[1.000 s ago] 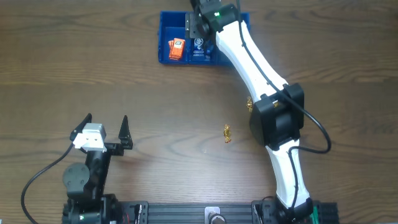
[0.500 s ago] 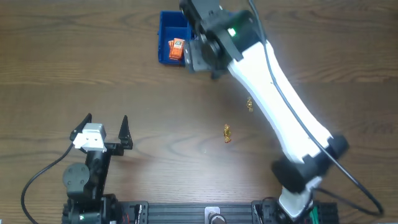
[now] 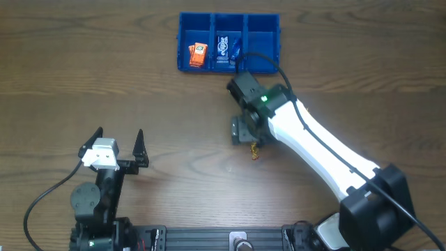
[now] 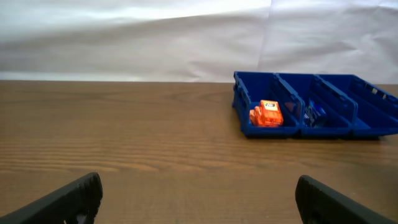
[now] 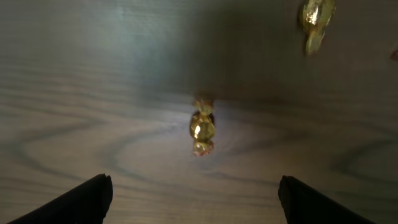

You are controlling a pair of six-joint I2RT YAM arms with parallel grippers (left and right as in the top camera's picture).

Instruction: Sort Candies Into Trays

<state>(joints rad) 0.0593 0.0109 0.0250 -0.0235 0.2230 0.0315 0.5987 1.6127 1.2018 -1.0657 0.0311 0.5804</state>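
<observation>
The right gripper [image 5: 193, 183], spread wide, hangs over a gold-wrapped candy [image 5: 202, 127] on the worktop [image 3: 104, 84]; the left gripper [image 4: 198, 190] also gapes wide, well apart from the blue tray [image 4: 273, 132].

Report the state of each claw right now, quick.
Left claw: open, holding nothing.
Right claw: open, holding nothing, hovering above the small gold foil-wrapped candy.

"eclipse" on the blue pack in the tray; print on orange candy [image 3: 198, 56] too small
</observation>
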